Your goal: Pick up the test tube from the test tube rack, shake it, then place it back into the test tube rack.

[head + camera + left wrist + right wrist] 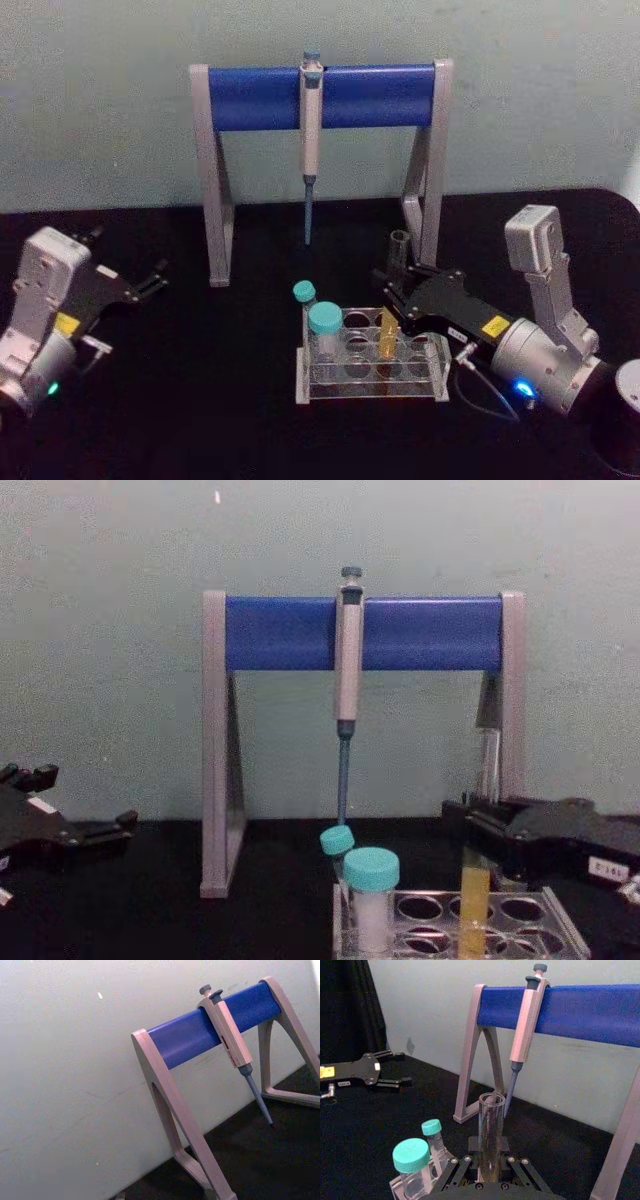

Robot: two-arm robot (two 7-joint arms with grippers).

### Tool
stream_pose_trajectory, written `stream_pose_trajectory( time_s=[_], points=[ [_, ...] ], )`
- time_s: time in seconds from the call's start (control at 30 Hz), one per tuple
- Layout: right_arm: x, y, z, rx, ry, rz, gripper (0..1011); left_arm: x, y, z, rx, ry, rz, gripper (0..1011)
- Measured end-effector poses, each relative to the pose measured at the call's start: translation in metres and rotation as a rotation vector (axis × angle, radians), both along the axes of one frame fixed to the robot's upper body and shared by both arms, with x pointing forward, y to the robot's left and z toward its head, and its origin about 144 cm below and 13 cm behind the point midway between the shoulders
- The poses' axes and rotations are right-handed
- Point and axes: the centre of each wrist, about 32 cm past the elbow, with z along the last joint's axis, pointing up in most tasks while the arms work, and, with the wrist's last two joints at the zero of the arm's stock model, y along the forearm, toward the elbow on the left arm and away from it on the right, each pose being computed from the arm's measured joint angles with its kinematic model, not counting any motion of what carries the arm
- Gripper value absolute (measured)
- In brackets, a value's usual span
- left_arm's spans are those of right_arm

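Black table [200,420] meets pale green wall [100,100].

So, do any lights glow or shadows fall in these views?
Head view: a blue light glows on the right arm, a green one on the left arm; the black table shows no clear shadow. Chest view: the wall behind the pipette stand is evenly lit, without glare.

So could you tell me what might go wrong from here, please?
1. The right gripper is closed on the tube while its base sits in the rack; a slanted lift could drag or tip the rack.
2. The tube is uncapped with yellow liquid inside, so hard shaking may spill.
3. The pipette hangs just behind, so a high lift could strike it.
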Motion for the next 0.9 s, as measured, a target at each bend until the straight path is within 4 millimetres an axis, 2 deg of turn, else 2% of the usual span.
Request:
stream_pose_trajectory(
  time_s=[0.9],
  points=[
    [0.0003,0.0006,-0.0016,-0.001,0.006,-0.008,251,0.0,0.0,0.0,0.0,0.0,0.0,1010]
  ],
)
